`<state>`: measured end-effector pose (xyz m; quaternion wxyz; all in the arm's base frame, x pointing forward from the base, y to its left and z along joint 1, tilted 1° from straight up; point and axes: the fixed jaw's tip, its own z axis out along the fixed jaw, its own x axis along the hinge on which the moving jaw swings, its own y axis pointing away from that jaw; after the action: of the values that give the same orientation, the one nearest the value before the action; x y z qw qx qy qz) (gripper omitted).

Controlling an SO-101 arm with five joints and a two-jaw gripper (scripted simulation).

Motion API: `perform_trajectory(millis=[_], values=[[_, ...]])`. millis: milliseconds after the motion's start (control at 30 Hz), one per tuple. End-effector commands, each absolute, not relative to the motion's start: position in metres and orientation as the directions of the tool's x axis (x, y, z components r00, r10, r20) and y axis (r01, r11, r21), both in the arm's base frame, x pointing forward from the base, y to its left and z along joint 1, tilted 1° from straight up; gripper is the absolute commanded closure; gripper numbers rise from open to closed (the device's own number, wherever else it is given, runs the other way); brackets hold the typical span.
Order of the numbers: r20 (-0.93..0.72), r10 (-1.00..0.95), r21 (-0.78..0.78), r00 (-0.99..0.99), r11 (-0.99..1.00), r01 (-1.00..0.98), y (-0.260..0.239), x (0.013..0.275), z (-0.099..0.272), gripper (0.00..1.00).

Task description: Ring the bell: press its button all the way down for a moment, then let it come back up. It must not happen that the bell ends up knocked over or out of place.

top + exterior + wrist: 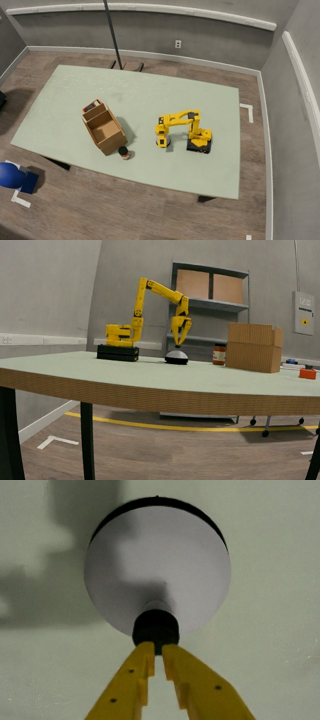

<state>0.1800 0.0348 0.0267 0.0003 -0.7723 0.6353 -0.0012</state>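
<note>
The bell [176, 357] is a pale grey dome on a black base, upright on the green table in front of the arm's base. Its black button [155, 628] sits on top of the dome [157, 570]. My gripper [155, 651] is shut and empty, pointing straight down, with its fingertips touching the top of the button. In the exterior view the fingertips [177, 344] meet the button just above the dome. In the top view the gripper [162, 140] hides most of the bell [167, 141].
An open cardboard box [104, 129] stands to the left of the bell, with a jar with a black lid [124, 152] at its near corner. A small orange object [90, 105] lies behind the box. The arm's black base [199, 145] is close to the right.
</note>
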Motion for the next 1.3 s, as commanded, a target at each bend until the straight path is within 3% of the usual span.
perform_trajectory(millis=[0, 1267], values=[[0.0, -0.981, 0.024, 0.192, -0.192, -0.981, 0.0331, 0.1761, 0.0215, 1.0], [0.0, -0.981, 0.024, 0.192, -0.192, -0.981, 0.0331, 0.176, 0.015, 1.0]])
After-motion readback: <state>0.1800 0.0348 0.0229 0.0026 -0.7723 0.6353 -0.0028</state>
